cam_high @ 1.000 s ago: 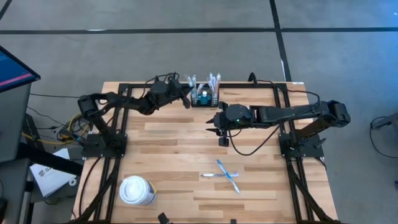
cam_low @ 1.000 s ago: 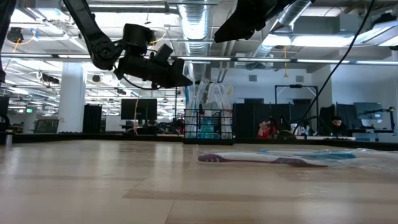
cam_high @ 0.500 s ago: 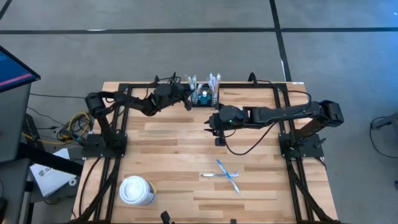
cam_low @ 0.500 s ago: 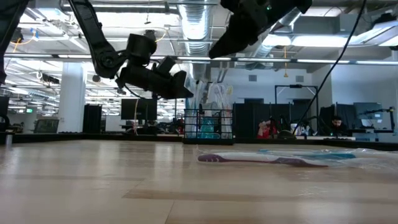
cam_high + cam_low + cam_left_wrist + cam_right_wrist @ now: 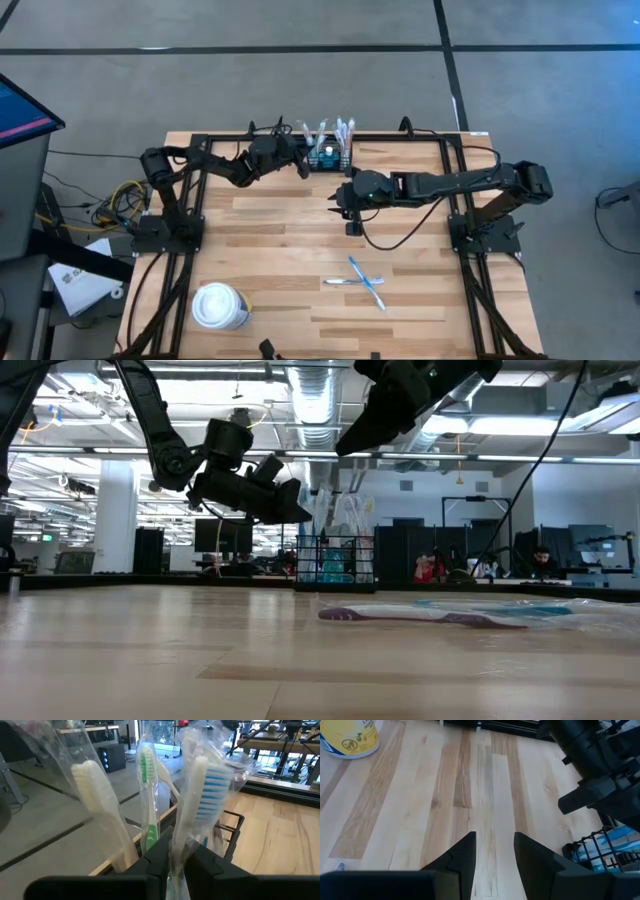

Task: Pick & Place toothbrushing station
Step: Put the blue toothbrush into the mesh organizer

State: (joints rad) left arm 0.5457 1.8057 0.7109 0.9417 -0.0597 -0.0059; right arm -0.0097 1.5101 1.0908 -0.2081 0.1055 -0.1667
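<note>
- Wooden planks make up the worktop [image 5: 270, 250], ringed by a black frame, with grey floor around it and an open workshop visible across the low view.
- Both arms reach toward the far middle edge; the right hand [image 5: 347, 203] hovers over bare wood just short of that edge, its fingers [image 5: 462, 852] parted with nothing between them.
- At that far edge stands the toothbrushing station [image 5: 328, 155], a black wire-mesh box with wrapped toothbrushes [image 5: 200, 795] standing upright in it; its long side seems to run along the edge.
- Left hand [image 5: 301, 162] sits right at the station's left end. Its wrist view shows the fingers drawn nearly together around one wrapped toothbrush, the mesh rim just beyond; I judge it gripping the wrapper rather than the box, but cannot be sure.
- So the left hand is nearer, the station lying immediately to its right.
- Near the front lie a white lidded cup [image 5: 218, 306] and two loose toothbrushes [image 5: 365, 281], well apart from the station.
</note>
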